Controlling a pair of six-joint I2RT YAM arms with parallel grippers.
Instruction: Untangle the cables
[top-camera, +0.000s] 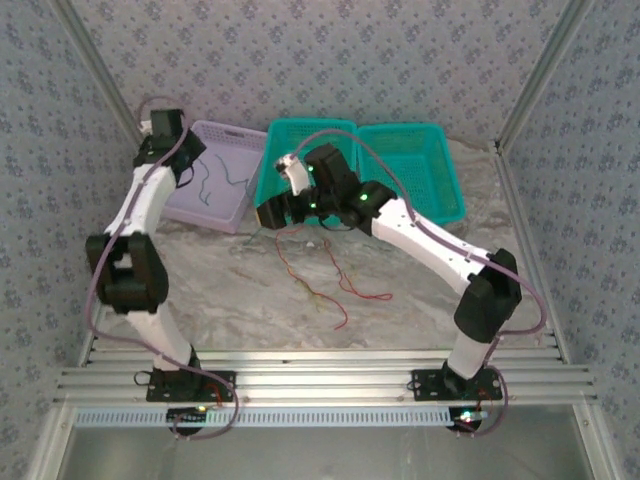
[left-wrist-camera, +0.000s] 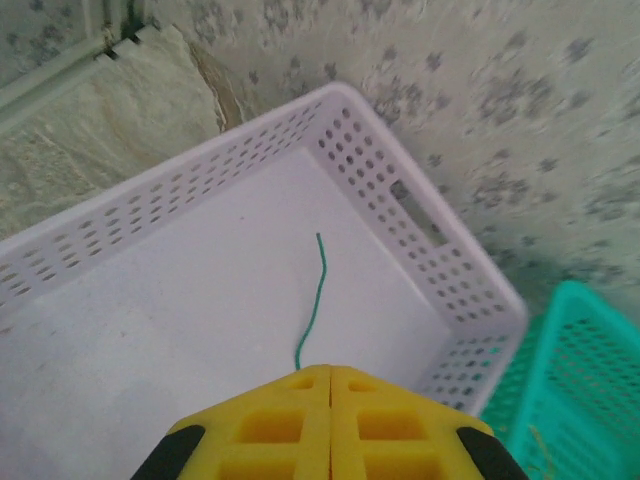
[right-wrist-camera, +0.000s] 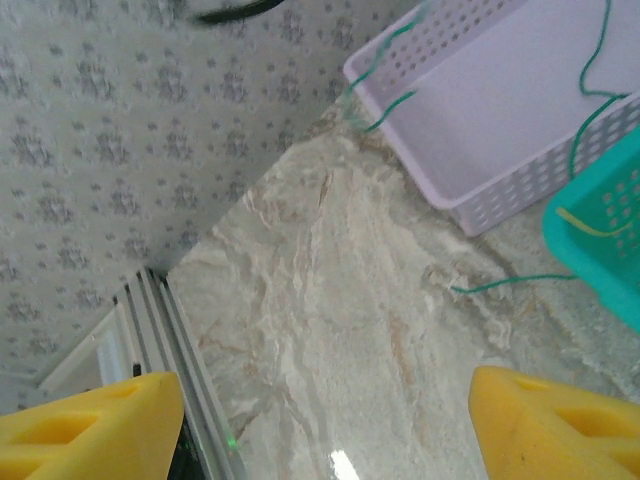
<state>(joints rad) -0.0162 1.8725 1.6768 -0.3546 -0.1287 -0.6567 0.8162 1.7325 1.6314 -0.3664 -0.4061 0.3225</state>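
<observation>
**Overhead view.** Red and yellow cables (top-camera: 322, 272) lie crossed in a loose tangle on the desk (top-camera: 240, 300), just in front of the teal basket (top-camera: 300, 128), where the right arm (top-camera: 420, 232) reaches.

**Left wrist view.** The left fingers (left-wrist-camera: 300, 415) are clenched with nothing visibly between them. They sit above the lilac basket (left-wrist-camera: 400, 185), where more than one green wire (left-wrist-camera: 313, 295) lies.

**Right wrist view.** The right fingers (right-wrist-camera: 90, 420) are released and wide apart over bare desk.

**Likely hazard.** A pinch that takes both colours at once would drag the knot whole instead of parting it.

**Between views.** The right wrist view adds what the overhead view leaves unclear. Green strands (right-wrist-camera: 378, 105) are draped over the lilac rim and could snag or slip out. A yellow strand (right-wrist-camera: 590, 225) lies at the teal basket's wall.
</observation>
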